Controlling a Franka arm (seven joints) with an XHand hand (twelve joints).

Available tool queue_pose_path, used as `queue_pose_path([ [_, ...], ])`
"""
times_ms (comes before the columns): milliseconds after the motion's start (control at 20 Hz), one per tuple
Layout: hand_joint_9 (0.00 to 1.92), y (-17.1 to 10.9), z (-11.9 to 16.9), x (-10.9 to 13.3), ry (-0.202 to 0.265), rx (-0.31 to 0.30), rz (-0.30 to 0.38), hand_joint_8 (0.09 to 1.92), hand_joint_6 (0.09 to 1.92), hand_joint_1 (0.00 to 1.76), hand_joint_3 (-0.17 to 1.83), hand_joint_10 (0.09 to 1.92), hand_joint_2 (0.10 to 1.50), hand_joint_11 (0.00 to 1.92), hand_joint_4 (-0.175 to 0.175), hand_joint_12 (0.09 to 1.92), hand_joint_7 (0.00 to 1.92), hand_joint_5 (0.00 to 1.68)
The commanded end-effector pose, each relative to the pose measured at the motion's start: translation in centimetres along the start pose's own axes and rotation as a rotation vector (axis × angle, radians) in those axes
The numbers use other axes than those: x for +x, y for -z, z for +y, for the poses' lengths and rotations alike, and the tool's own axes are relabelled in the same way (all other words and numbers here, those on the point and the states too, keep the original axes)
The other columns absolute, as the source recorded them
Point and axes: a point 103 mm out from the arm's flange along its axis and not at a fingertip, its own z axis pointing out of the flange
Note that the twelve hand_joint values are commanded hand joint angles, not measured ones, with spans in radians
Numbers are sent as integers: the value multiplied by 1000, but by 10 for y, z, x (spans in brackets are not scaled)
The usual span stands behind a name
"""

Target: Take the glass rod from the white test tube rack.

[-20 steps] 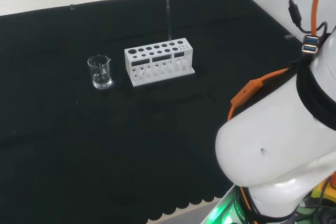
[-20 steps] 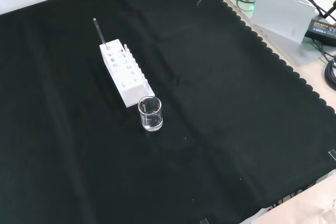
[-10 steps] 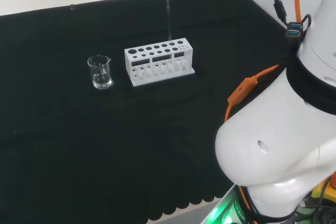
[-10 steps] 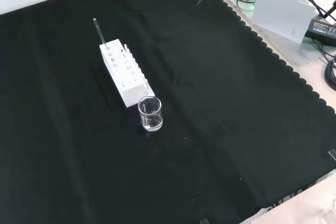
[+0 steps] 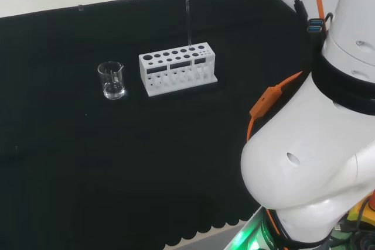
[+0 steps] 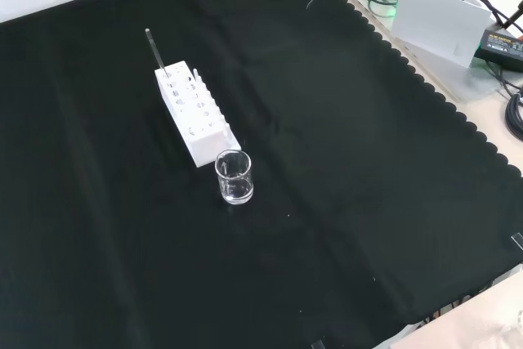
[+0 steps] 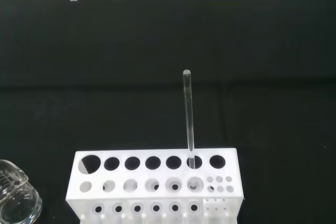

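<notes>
Upright in rack [image 7: 155, 187]: glass rod [image 7: 189, 121].

Glass rod [image 7: 188, 119]: clear, smooth, glossy. Test tube rack [image 7: 155, 182]: white matt plastic, smooth. Beaker [image 6: 234, 177]: clear, glossy glass or plastic. Desk cloth [image 6: 343, 169]: black, matt, scalloped edge. Arm link [image 5: 310, 168]: glossy white plastic.

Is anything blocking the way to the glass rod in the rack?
Nothing visible does. The rod stands upright in a back-row hole of the rack, well above its top, with bare cloth around. The only other piece, a beaker, stands apart off the rack's far end from the rod.
</notes>
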Motion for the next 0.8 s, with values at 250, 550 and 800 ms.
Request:
queue_pose_path([
  [250,66,-35,38,-11,20,36,27,662,87,455,426,883,853,0,-51,1291,0,1],
  [550,69,-51,44,-12,26,47,36,668,87,458,426,883,854,0,-51,1295,0,3],
  [800,71,-68,43,-5,48,64,43,673,87,460,426,883,855,0,-51,1296,0,4],
])
